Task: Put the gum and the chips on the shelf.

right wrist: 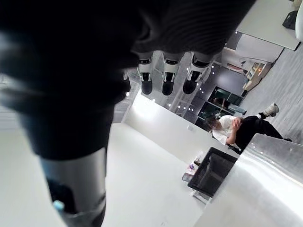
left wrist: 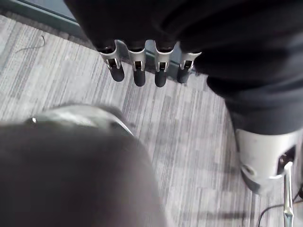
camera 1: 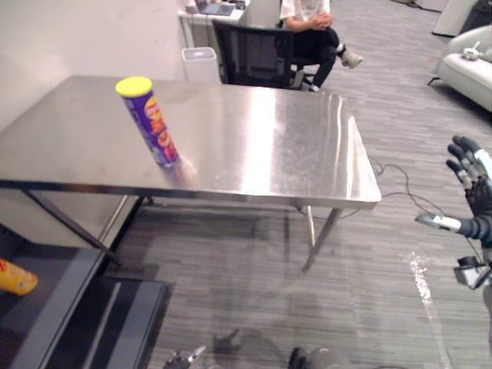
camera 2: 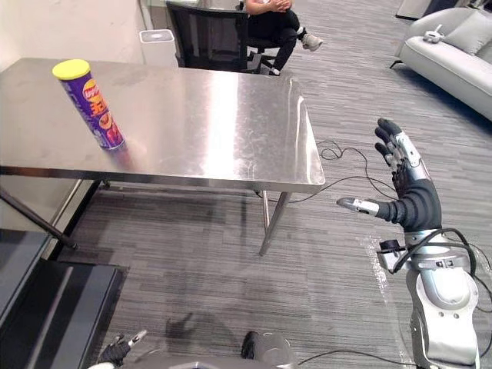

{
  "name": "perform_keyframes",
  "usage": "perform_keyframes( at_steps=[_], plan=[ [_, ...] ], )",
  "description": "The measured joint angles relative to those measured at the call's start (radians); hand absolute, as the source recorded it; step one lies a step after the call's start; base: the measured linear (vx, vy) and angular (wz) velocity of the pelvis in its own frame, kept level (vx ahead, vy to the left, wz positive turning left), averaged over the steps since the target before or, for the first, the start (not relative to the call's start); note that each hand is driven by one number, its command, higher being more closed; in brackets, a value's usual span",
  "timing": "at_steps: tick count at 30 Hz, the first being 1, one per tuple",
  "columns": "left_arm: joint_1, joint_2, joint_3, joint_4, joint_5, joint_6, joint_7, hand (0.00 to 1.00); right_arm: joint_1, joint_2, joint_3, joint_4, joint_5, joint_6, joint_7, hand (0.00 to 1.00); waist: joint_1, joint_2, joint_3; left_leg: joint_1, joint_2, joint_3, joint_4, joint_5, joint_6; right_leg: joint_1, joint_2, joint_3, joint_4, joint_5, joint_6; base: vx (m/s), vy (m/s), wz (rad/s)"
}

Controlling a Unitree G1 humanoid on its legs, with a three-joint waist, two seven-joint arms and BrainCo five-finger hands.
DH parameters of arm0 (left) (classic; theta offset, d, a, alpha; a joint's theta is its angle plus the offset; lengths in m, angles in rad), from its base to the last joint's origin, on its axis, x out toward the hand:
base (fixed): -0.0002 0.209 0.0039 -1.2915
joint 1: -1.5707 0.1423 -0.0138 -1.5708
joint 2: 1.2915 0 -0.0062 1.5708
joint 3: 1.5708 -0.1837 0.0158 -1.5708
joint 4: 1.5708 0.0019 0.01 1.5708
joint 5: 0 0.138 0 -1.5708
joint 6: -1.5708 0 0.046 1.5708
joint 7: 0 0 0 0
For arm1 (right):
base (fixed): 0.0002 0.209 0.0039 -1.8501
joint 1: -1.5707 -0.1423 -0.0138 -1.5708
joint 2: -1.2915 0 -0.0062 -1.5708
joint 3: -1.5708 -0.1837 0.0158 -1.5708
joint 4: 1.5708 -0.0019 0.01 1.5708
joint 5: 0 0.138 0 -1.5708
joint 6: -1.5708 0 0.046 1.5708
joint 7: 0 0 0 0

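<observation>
steel table | chips can standing near front-left edge

Chips on the tabletop, something yellow already down on the shelf

The chips can is a tall purple tube with a yellow lid and bright print on the side. It's standing on its base on the left part of the steel tabletop, pretty close to the near edge, lid on, nothing touching it. The shelf is the dark low unit at the near left, below tabletop level. A small yellow-orange item with a bit of red lies on its top board, cut off at the left, so can't tell if that's the gum.
</observation>
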Motion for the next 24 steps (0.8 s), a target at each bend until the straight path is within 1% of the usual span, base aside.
perform_keyframes(
  at_steps=[1, 2, 3, 5, 6, 8, 11, 12, 13, 15, 17, 18, 20, 21, 23, 24],
  plan=[
    [0.022, -0.009, 0.014, 0.000, 0.000, -0.003, 0.001, 0.00, -0.018, -0.010, 0.003, 0.001, 0.000, -0.002, -0.004, 0.00, 0.005, 0.007, -0.003, -0.018, -0.051, -0.059, -0.090, 0.027, -0.010, 0.000, 0.004, 0.016, 0.000, 0.002, 0.006, 0.08, 0.098, -0.63],
    [0.035, -0.011, 0.020, 0.001, 0.000, -0.002, 0.002, 0.00, -0.024, -0.010, 0.010, 0.003, 0.000, -0.003, -0.004, 0.00, 0.022, 0.003, -0.006, -0.008, -0.069, -0.086, -0.095, 0.037, -0.031, -0.002, 0.004, 0.039, -0.002, 0.005, 0.015, 0.16, 0.119, -0.50],
    [0.059, -0.017, 0.022, 0.002, 0.000, -0.003, 0.003, 0.00, -0.030, -0.015, 0.010, 0.001, 0.000, -0.016, -0.008, 0.00, 0.031, 0.007, -0.023, 0.004, -0.097, -0.097, -0.146, 0.046, -0.037, 0.000, 0.004, 0.062, -0.035, 0.035, 0.057, 0.15, 0.093, -0.31],
    [0.058, -0.027, 0.023, 0.004, 0.001, -0.002, 0.003, 0.00, -0.049, -0.014, 0.007, 0.004, 0.000, -0.023, -0.014, 0.00, 0.024, 0.001, -0.022, 0.004, -0.117, -0.098, -0.170, 0.055, -0.031, 0.004, -0.004, 0.068, -0.063, 0.064, 0.064, 0.14, 0.091, 0.01],
    [0.055, -0.035, 0.024, 0.005, 0.002, -0.002, 0.002, 0.00, -0.058, -0.009, 0.008, 0.006, 0.000, -0.023, -0.014, 0.00, 0.025, -0.001, -0.023, 0.010, -0.129, -0.096, -0.190, 0.061, -0.025, 0.014, -0.011, 0.072, -0.093, 0.082, 0.074, 0.12, 0.125, 0.11],
    [0.055, -0.038, 0.017, 0.001, 0.003, -0.002, 0.002, 0.00, -0.077, 0.020, 0.022, 0.021, 0.000, -0.024, -0.021, 0.00, 0.028, -0.007, -0.026, 0.046, -0.160, -0.095, -0.255, 0.085, -0.016, 0.041, -0.026, 0.085, -0.134, 0.098, 0.081, 0.14, 0.123, 0.16],
    [0.055, -0.036, 0.008, 0.000, 0.004, -0.002, 0.002, 0.00, -0.101, 0.032, 0.053, 0.074, 0.000, -0.024, -0.025, 0.00, 0.031, -0.010, -0.029, 0.060, -0.171, -0.094, -0.285, 0.092, -0.012, 0.052, -0.030, 0.089, -0.160, 0.108, 0.090, 0.09, 0.062, 0.03],
    [0.047, -0.033, -0.008, -0.001, 0.004, -0.003, -0.001, 0.00, -0.114, 0.034, 0.076, 0.125, 0.000, -0.019, -0.027, 0.00, 0.048, -0.011, -0.031, 0.059, -0.176, -0.092, -0.298, 0.095, -0.011, 0.052, -0.031, 0.090, -0.178, 0.116, 0.093, 0.04, 0.023, -0.02],
    [0.045, -0.032, -0.018, -0.003, 0.003, -0.003, -0.002, 0.00, -0.124, 0.034, 0.092, 0.149, 0.000, -0.013, -0.030, 0.00, 0.052, -0.012, -0.032, 0.059, -0.177, -0.092, -0.305, 0.097, -0.010, 0.053, -0.031, 0.091, -0.184, 0.120, 0.098, 0.04, 0.020, 0.01],
    [0.044, -0.029, -0.039, -0.009, 0.003, -0.003, -0.003, 0.00, -0.172, 0.032, 0.134, 0.195, 0.000, 0.002, -0.034, 0.00, 0.053, -0.020, -0.033, 0.061, -0.183, -0.096, -0.330, 0.111, -0.009, 0.054, -0.032, 0.087, -0.198, 0.126, 0.100, 0.03, 0.013, 0.08],
    [0.035, -0.020, -0.070, -0.035, -0.023, -0.003, -0.002, 0.00, -0.282, 0.026, 0.181, 0.267, -0.017, 0.004, -0.068, 0.00, 0.061, -0.036, -0.024, 0.055, -0.189, -0.110, -0.355, 0.127, -0.008, 0.054, -0.032, 0.075, -0.218, 0.137, 0.100, 0.01, 0.007, 0.16],
    [0.034, -0.017, -0.074, -0.044, -0.032, -0.004, -0.001, 0.00, -0.310, 0.024, 0.186, 0.287, -0.032, 0.003, -0.082, 0.00, 0.067, -0.041, -0.022, 0.053, -0.190, -0.115, -0.363, 0.133, -0.007, 0.054, -0.032, 0.070, -0.222, 0.140, 0.101, -0.02, 0.005, 0.23],
    [0.021, -0.005, -0.098, -0.067, -0.037, -0.005, 0.004, 0.00, -0.419, 0.003, 0.214, 0.391, -0.050, 0.000, -0.148, 0.00, 0.099, -0.061, -0.015, 0.019, -0.194, -0.143, -0.370, 0.144, -0.006, 0.047, -0.030, 0.045, -0.250, 0.155, 0.104, -0.02, 0.007, 0.31],
    [0.016, -0.003, -0.106, -0.067, -0.037, -0.003, 0.004, 0.00, -0.440, -0.004, 0.222, 0.418, -0.051, 0.001, -0.157, 0.00, 0.108, -0.065, -0.014, 0.014, -0.196, -0.151, -0.375, 0.149, -0.006, 0.047, -0.030, 0.039, -0.254, 0.157, 0.105, 0.00, 0.012, 0.41],
    [0.015, 0.009, -0.127, -0.077, -0.037, -0.003, 0.004, 0.00, -0.525, -0.016, 0.264, 0.503, -0.049, 0.013, -0.170, 0.00, 0.131, -0.081, -0.005, 0.004, -0.204, -0.183, -0.398, 0.174, -0.007, 0.045, -0.030, 0.036, -0.266, 0.161, 0.105, 0.04, 0.027, 0.49],
    [0.014, 0.011, -0.136, -0.078, -0.037, -0.003, 0.005, 0.00, -0.543, -0.016, 0.275, 0.520, -0.049, 0.015, -0.173, 0.00, 0.138, -0.084, -0.001, 0.001, -0.205, -0.194, -0.401, 0.179, -0.007, 0.044, -0.031, 0.037, -0.266, 0.161, 0.105, 0.05, 0.029, 0.45]
  ],
)
